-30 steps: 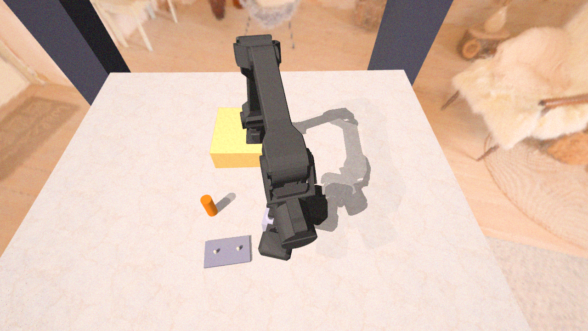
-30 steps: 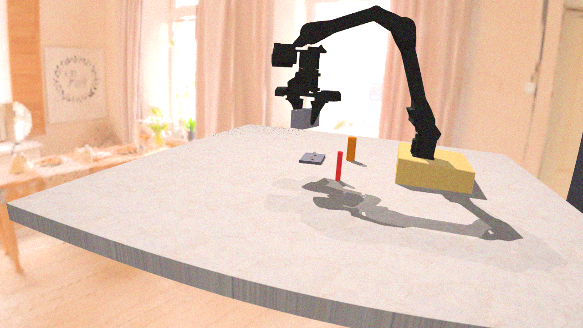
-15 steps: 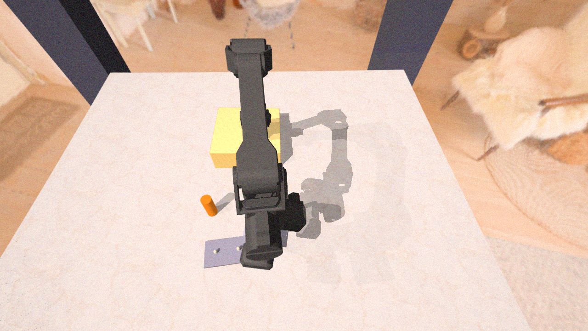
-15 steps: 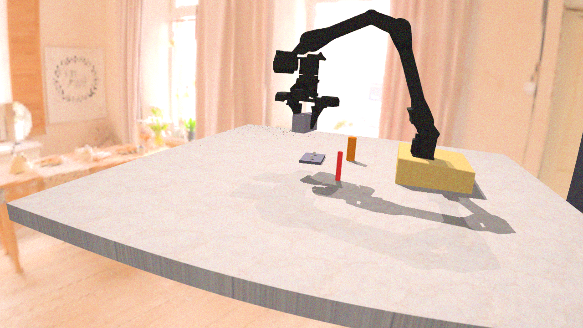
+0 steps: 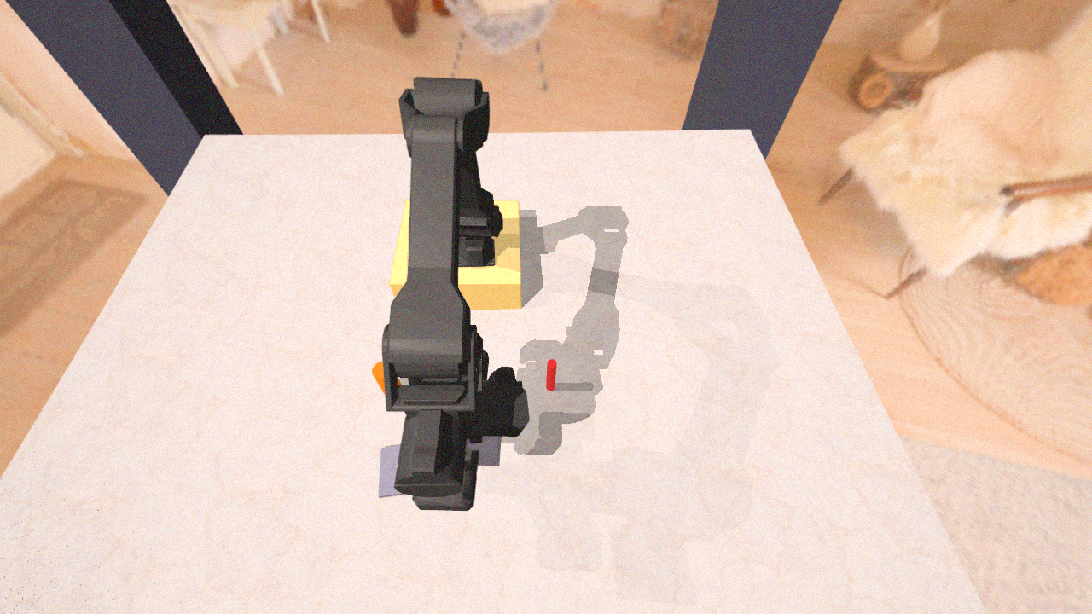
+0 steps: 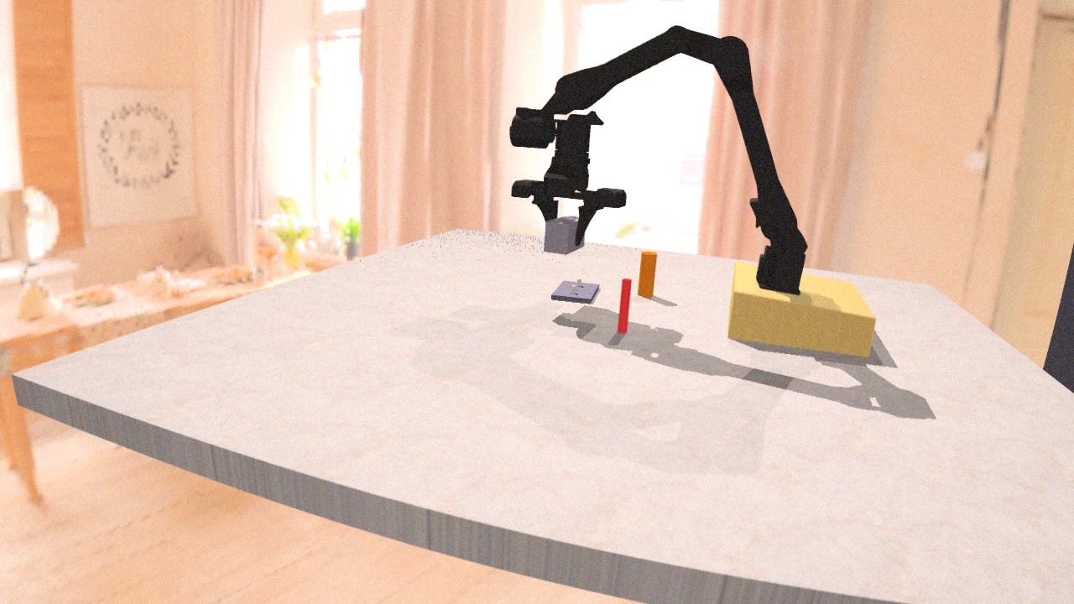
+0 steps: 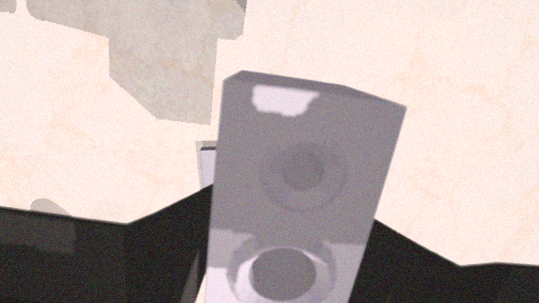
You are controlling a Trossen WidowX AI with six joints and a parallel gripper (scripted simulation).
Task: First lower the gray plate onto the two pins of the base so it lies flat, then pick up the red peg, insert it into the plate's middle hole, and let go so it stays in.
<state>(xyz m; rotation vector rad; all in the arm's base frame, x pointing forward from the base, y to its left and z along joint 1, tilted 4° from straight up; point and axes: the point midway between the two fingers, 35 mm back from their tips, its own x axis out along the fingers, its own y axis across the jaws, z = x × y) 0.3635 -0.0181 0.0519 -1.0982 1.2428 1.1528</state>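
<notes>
My gripper (image 6: 565,227) (image 7: 275,199) is shut on the gray plate (image 6: 559,238) (image 7: 261,189), a thick block with round holes. It holds the plate in the air above the base. The thin gray-blue base (image 5: 387,475) (image 6: 563,294) (image 7: 207,170) lies on the table; two small pale pins stand on it in the exterior view. The plate hides most of the base in the wrist view, and the arm hides the pins and part of the plate in the top view. The red peg (image 5: 551,375) (image 6: 623,306) stands upright on the table, apart from the base.
An orange cylinder (image 5: 381,375) (image 6: 646,274) stands between the base and the yellow block (image 5: 492,296) (image 6: 795,323) under the arm's foot. The arm partly hides the cylinder in the top view. The arm's shadow falls around the red peg.
</notes>
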